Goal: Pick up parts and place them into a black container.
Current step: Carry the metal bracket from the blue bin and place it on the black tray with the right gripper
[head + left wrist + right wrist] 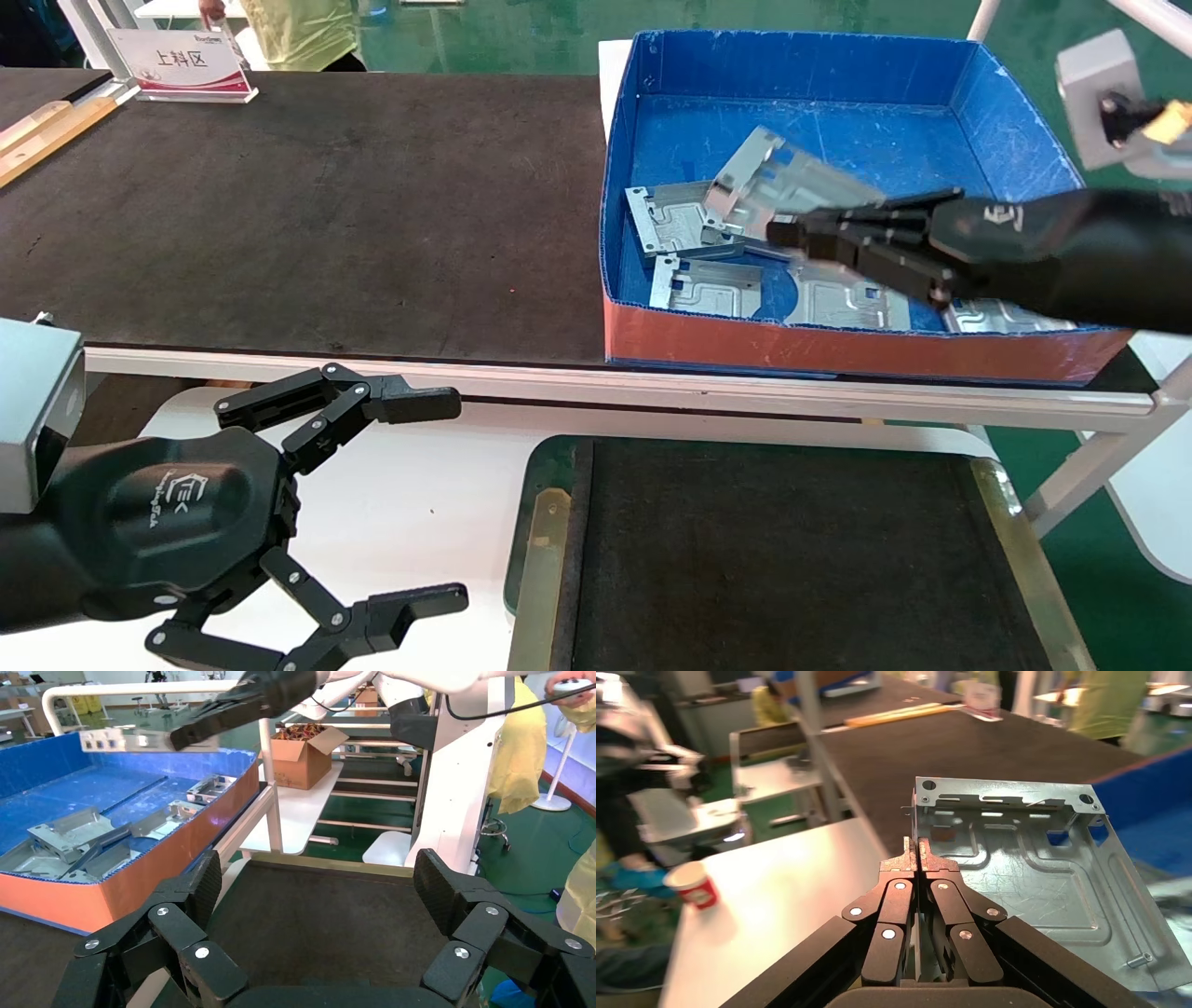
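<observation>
Nearest, the left tool (424, 501) hangs spread wide beside the black tray (549, 522) at the desk's front edge — the right tool (792, 233) pinches one metal plate (782, 182) above the blue box (801, 102), other plates (708, 284) lying inside.

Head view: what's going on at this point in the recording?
The right gripper is shut on the edge of one stamped metal plate, holding it above the blue box, where more plates lie. The black container in front of the robot holds nothing in view. The left gripper hangs open beside the container, idle.
</observation>
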Controlling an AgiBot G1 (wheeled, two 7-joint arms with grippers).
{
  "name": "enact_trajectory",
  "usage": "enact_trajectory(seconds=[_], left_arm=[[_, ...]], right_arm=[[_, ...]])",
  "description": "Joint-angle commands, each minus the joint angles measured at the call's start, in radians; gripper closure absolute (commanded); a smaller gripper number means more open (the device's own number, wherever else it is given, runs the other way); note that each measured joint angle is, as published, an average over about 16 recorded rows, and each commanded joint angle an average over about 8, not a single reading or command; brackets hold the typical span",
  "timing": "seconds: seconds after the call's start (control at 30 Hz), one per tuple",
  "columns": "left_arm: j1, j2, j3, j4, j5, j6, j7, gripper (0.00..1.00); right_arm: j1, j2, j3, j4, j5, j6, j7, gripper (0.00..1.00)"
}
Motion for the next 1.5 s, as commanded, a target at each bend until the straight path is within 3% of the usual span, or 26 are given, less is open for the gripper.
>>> enact_trajectory(seconds=[0.03, 0.27, 0.53, 1.07, 1.5], left_arm=[[0.000, 0.000, 0.000, 0.000, 0.000, 0.000, 0.000, 0.00], [0.000, 0.000, 0.000, 0.000, 0.000, 0.000, 0.000, 0.00], [0.000, 0.000, 0.000, 0.000, 0.000, 0.000, 0.000, 0.00], [0.000, 0.000, 0.000, 0.000, 0.000, 0.000, 0.000, 0.00], [0.000, 0.000, 0.000, 0.000, 0.000, 0.000, 0.000, 0.00]], right_arm=[[-0.044, 0.029, -0.019, 0.100, 0.063, 0.002, 0.050, 1.00], [-0.163, 0.118, -0.069, 0.337, 0.203, 0.022, 0.146, 1.00], [-0.279, 0.154, -0.107, 0.445, 0.251, 0.038, 0.152, 1.00], [-0.396, 0.131, -0.200, 0.483, 0.222, 0.030, 0.082, 1.00], [-0.387, 0.053, -0.316, 0.375, 0.130, 0.024, -0.052, 1.00]])
